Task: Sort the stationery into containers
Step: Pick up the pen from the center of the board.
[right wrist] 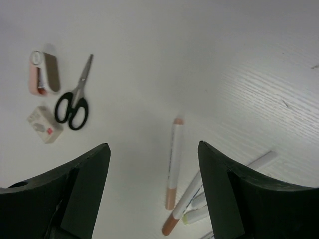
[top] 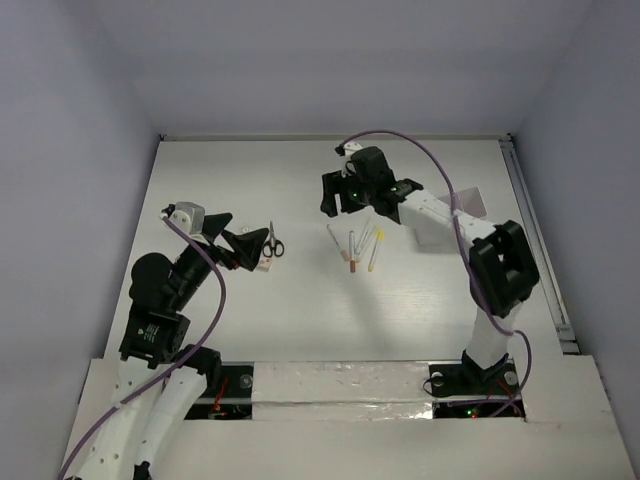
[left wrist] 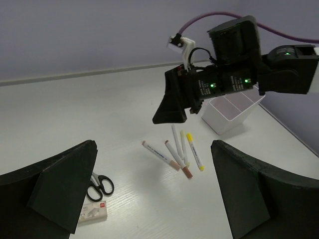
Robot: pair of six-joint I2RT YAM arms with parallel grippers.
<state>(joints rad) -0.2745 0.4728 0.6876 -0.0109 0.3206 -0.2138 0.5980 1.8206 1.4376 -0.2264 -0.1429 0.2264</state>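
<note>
Stationery lies loose on the desk (top: pixel 300 320); no item is seen in a container, so sorting is judged to be at an early stage

Left side: left fingers (left wrist: pixel 55 194) spread wide, holding and touching nothing, hanging near the small pale block (left wrist: pixel 92 213) and the black-handled scissors (left wrist: pixel 99 185). The right wrist view also shows a small pink-and-white item (right wrist: pixel 44 73) beside the scissors' blade tips, possibly a stapler; identity uncertain

Centre: pens (top: pixel 355 248) lie flat in a loose fan. One pen (right wrist: pixel 173 162) lies slightly apart at the left of the group; the others touch or overlap

Right of centre: right fingers (right wrist: pixel 249 194) spread wide, empty, hanging over the desk on the far side of the pens and clear of them

Far right: translucent box (left wrist: pixel 232 112) upright with its top open, well apart from the pens, partly hidden by the right arm in the top view

Step in hand, as judged: approach by the right arm for a pen pickup. The next move calls for descending with the fingers straddling the lone pen across its barrel, closing without disturbing its neighbours, then carrying it to the box
</note>
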